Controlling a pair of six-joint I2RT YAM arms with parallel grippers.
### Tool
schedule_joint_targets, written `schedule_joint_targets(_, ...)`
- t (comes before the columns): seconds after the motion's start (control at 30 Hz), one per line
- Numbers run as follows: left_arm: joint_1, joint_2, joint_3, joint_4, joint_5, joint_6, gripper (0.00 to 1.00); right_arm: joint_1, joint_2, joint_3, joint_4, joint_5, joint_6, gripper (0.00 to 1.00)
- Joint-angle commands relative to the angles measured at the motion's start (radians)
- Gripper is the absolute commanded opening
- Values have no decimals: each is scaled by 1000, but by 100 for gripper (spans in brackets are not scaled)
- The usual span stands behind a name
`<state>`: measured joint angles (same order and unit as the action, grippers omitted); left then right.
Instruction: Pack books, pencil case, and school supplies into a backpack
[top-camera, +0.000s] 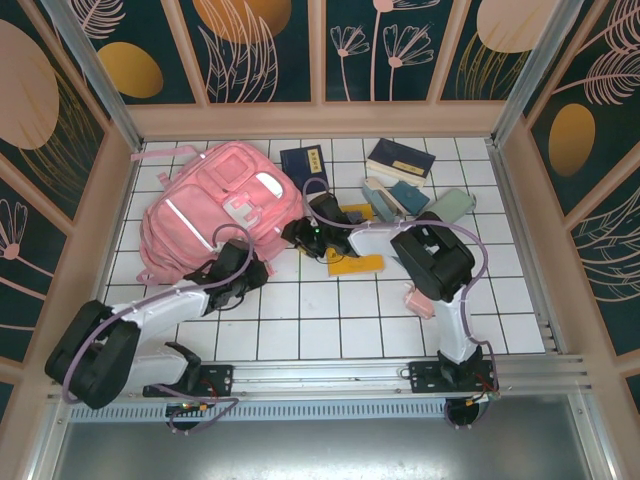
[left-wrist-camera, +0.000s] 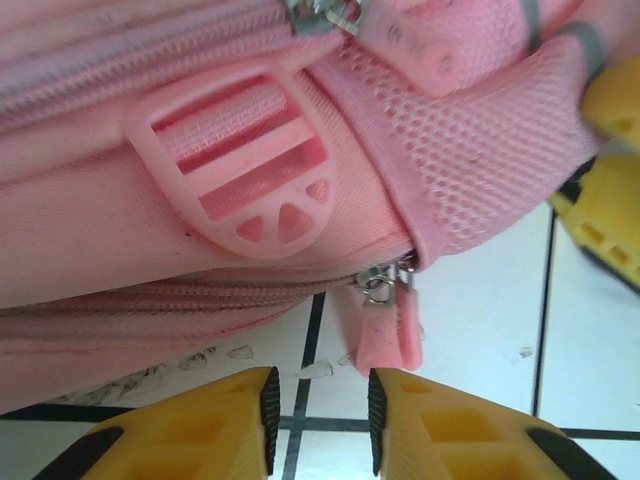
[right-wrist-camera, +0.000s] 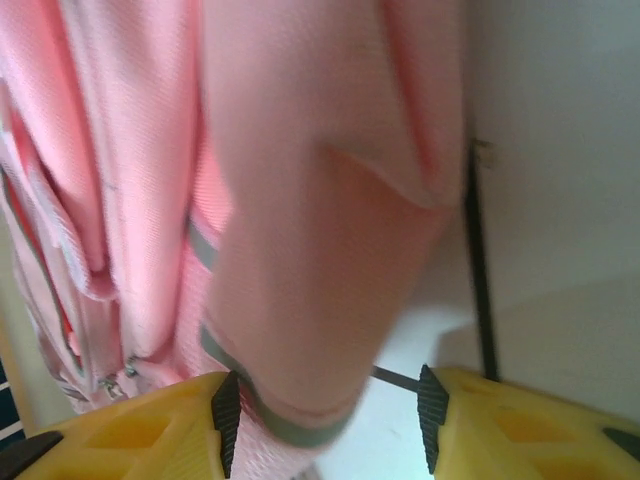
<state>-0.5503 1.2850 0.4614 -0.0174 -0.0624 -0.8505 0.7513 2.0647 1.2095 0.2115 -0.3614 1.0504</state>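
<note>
Backpack (top-camera: 205, 225), soft pink fabric, pale shiny stripe (top-camera: 181, 212) across front.

A large soft pink fabric backpack (top-camera: 215, 205) blocks the table from 9 to 11 o'clock. From 12 to 2 o'clock a thin dark navy book (top-camera: 305, 165), a second navy book (top-camera: 402, 158), flat teal pads (top-camera: 402, 196) and a pale mint pouch (top-camera: 452, 205) leave only narrow lanes. A thin yellow book (top-camera: 357, 266) lies at centre. The white tiled table (top-camera: 300, 325) lies open at 6 o'clock between the left arm (top-camera: 150, 310) and right arm (top-camera: 440, 265), and at 4 o'clock.
</note>
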Motion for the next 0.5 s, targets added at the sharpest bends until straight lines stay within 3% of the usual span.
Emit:
schedule_joint_targets(0.0, -8, 49, 41, 16, 3, -15, 30, 16, 33, 39, 17, -7, 16, 53)
schedule_joint_targets(0.47, -16, 91, 68, 34, 22, -14, 32, 17, 55, 54, -24, -2, -7, 53)
